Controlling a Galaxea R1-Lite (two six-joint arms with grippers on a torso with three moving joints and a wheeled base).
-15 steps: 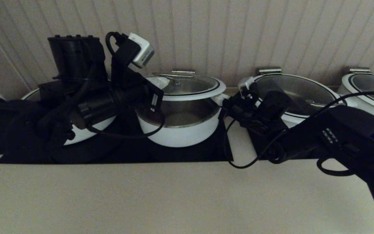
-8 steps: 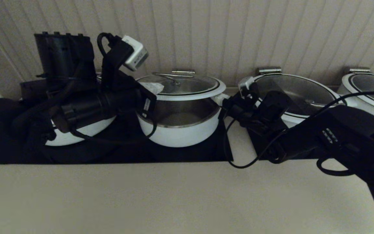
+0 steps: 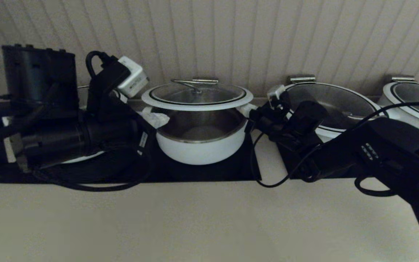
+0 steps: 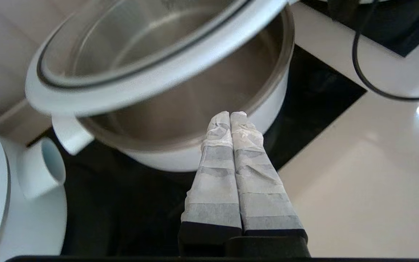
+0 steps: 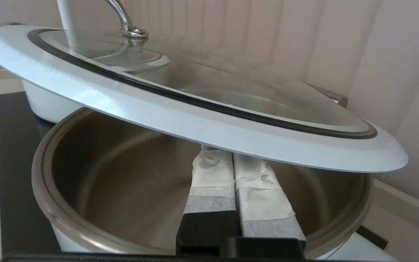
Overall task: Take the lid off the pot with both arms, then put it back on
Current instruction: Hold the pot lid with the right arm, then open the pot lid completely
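The lid (image 3: 196,95), glass with a white rim and a steel hook handle, is raised above the pot (image 3: 202,153) with a gap between them. My right gripper (image 3: 248,109) is shut, and its taped fingers reach under the lid's right rim (image 5: 195,116) over the pot's steel rim (image 5: 40,182). The right gripper's tips (image 5: 216,154) are hidden by the rim. My left gripper (image 3: 154,118) is shut and empty at the pot's left side, below the lid's rim (image 4: 151,80). In the left wrist view the left gripper (image 4: 230,115) points at the pot wall (image 4: 158,162).
A wider white pot (image 3: 86,156) sits left of the pot, mostly behind my left arm. Two wider lidded pots (image 3: 333,102) (image 3: 416,102) stand to the right. All rest on separate black mats, one on the left and one on the right. The beige counter (image 3: 195,218) lies in front, with a ribbed wall behind.
My left arm has swung left and down, away from the lid's left rim, uncovering the pot's left side. The lid stays raised. The right arm has not moved.
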